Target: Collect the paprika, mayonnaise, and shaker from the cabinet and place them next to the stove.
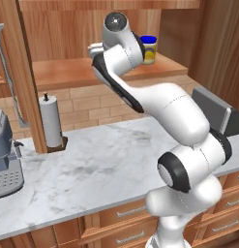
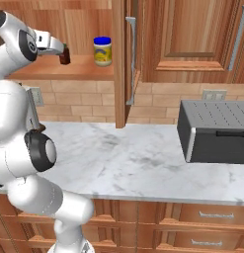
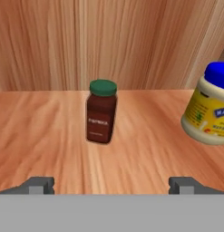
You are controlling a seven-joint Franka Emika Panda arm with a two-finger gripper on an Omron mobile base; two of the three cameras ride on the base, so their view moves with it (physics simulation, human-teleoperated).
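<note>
Fingers (image 3: 111,185) at the near edge of the hand view: two small dark tips set wide apart, spread, nothing between them. They hover just above the wooden shelf (image 3: 45,131) of the warm-brown wooden wall cabinet (image 2: 84,24).

Ahead of the fingers, roughly centred between the tips but apart from them, stands the small dark red-brown paprika jar (image 3: 102,112), upright on the shelf board; its lid looks dark green in the hand view. No contact with either tip.

To the right of it in the hand view, a little apart, sits the squat yellowish mayonnaise jar with a blue lid and pale label (image 3: 210,106), also upright on the same shelf, partly cut off by the frame edge. Right base view has the same pair: paprika jar just past the hand, mayonnaise jar further along the shelf towards the open door with its long silver bar handle (image 2: 132,59).

Behind both jars: the cabinet's wooden back panel.

Below the shelf, white marble counter (image 1: 92,169). On it, left base view: white paper-towel roll on a stand (image 1: 52,123) and a grey coffee machine (image 1: 6,155) at the left; right base view: grey toaster oven (image 2: 215,131) at the right.
</note>
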